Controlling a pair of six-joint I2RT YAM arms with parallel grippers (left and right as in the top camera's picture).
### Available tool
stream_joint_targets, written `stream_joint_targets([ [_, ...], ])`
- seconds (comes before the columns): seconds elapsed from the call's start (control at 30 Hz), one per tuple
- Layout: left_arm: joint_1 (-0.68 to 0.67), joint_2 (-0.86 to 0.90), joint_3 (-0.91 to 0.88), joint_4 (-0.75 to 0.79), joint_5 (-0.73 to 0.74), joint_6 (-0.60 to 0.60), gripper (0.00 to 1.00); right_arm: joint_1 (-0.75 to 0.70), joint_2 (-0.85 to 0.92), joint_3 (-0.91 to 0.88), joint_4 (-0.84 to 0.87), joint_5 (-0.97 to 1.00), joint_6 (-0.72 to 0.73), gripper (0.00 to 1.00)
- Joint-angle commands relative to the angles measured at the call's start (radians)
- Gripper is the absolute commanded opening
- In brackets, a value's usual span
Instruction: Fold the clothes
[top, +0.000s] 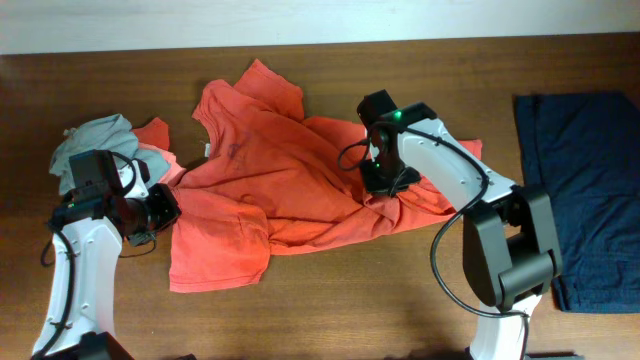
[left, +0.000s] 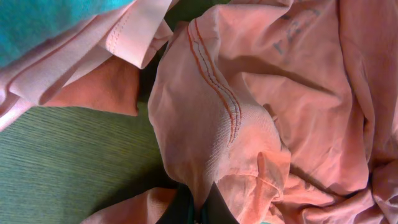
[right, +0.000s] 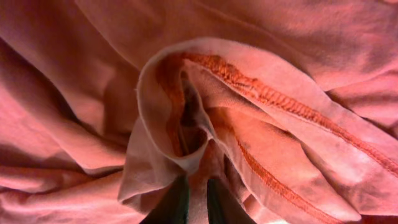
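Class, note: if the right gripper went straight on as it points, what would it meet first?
The T-shirt: its hemmed fold sits directly ahead of the right gripper, cloth pinched between the fingers. What lies beneath is hidden.

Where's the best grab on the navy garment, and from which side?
Probably pinch the far left corner of the navy garment, coming in low from the left over bare table. It lies flat, that corner's two edges are exposed, and its right side runs off view.
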Motion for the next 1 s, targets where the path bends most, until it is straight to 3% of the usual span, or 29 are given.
stream_joint_targets([
  [0.0,-0.002,-0.009,-0.005,0.002,-0.008,0.020,0.01,-0.001,-0.005,-0.020,0.014,-0.002,0.011,0.16],
  [0.57,-0.002,-0.009,-0.005,0.002,-0.008,0.020,0.01,-0.006,-0.005,-0.074,0.098,0.008,0.037,0.16],
  [0.67,-0.002,-0.009,-0.005,0.003,-0.007,0.020,0.01,-0.006,-0.005,-0.074,0.145,-0.174,-0.022,0.15],
  [0.77,-0.002,-0.009,-0.005,0.003,-0.008,0.020,0.01,-0.006,-0.005,-0.074,0.194,-0.412,-0.196,0.15],
  [0.97,-0.002,-0.009,-0.005,0.003,-0.008,0.020,0.01,-0.045,-0.005,-0.074,0.168,-0.275,-0.201,0.16],
])
